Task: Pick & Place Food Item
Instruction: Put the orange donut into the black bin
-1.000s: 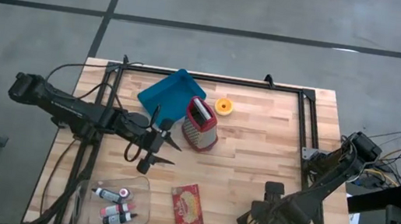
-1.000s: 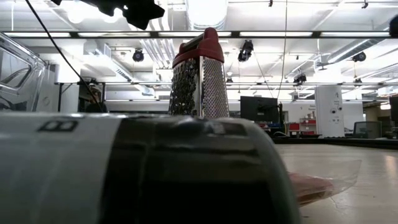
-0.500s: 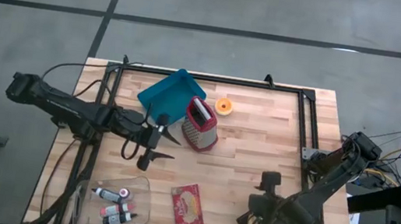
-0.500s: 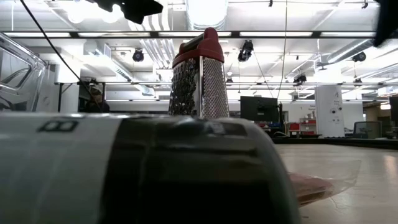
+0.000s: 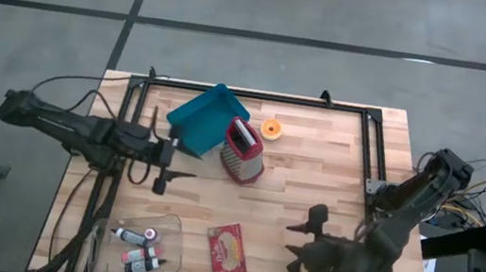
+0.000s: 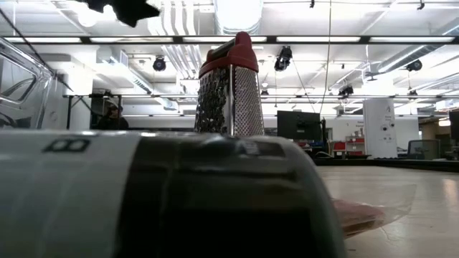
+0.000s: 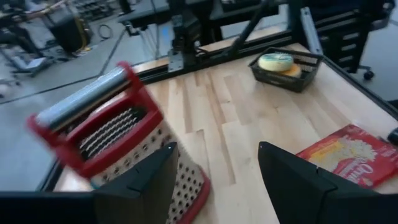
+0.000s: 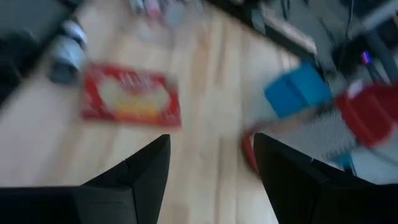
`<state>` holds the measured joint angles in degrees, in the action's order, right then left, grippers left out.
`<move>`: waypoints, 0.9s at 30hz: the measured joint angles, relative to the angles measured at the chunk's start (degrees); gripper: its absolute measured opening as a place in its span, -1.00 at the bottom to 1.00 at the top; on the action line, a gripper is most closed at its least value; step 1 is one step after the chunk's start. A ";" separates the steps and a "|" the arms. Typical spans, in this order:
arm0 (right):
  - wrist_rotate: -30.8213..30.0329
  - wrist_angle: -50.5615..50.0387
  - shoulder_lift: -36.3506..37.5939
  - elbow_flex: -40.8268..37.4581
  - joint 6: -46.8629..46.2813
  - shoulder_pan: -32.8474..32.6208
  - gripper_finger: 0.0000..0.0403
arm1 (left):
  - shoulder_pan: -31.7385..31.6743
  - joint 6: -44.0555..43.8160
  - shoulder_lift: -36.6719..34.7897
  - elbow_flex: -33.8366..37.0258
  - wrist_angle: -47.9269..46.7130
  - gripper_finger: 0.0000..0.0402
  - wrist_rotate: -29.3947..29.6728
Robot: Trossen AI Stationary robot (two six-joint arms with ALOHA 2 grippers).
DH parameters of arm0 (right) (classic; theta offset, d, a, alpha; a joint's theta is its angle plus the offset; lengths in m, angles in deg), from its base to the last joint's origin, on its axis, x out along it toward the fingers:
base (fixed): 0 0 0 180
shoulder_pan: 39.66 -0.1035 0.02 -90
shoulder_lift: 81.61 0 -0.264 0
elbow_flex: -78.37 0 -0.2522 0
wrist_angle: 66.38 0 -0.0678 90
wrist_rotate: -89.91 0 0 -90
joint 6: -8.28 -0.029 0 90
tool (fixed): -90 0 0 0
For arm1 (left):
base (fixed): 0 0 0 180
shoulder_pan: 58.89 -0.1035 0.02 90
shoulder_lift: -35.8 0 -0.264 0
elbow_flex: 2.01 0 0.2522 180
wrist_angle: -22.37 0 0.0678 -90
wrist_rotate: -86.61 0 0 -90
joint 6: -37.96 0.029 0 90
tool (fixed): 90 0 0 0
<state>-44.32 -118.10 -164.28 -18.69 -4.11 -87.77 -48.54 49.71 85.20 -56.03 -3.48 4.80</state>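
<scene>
Late in the task, by the look of things, the work all but done.

First candidate: red packet point(image 5: 227, 251), flat on the table point(image 5: 314, 175) near its front edge, between the clear tub of small bottles point(image 5: 141, 241) and the right gripper point(image 5: 297, 247). Touched by neither gripper. Printed face up, pale picture on red, glossy wrapper, slightly askew to the table edge. Seen again from the left wrist at the far edge of view point(image 7: 348, 163) and from the right wrist, blurred point(image 8: 130, 93).

Second candidate: small round orange-yellow thing point(image 5: 271, 128), near the back of the table, just beside the red grater point(image 5: 243, 150). Cannot tell from the task line which food item is meant.

Left gripper point(image 5: 183, 158): raised over the table, just in front of the blue tray point(image 5: 203, 111), aimed at the grater. Jaws well apart, nothing between them.

Right gripper: raised near the front right of the table, pointing toward the packet. Jaws well apart too, empty.

Remaining, as judged: only drawing the arms back. Destination: the dark basket.
</scene>
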 joint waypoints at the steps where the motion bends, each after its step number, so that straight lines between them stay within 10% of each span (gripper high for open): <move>1: 1.38 3.60 1.69 -1.59 2.40 0.01 0.12 | 0.00 -0.36 -1.42 1.17 0.02 0.13 0.66; 10: 12.89 31.00 22.11 -21.64 14.10 0.40 0.12 | 0.00 -3.26 -15.03 13.45 9.70 0.13 1.90; 27: 13.25 68.51 47.11 -52.91 30.05 6.70 0.12 | -0.04 -4.79 -20.31 20.78 12.57 0.13 2.48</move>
<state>-31.07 -49.59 -117.16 -71.60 25.94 -81.08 -48.59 44.92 64.88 -35.25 9.09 7.27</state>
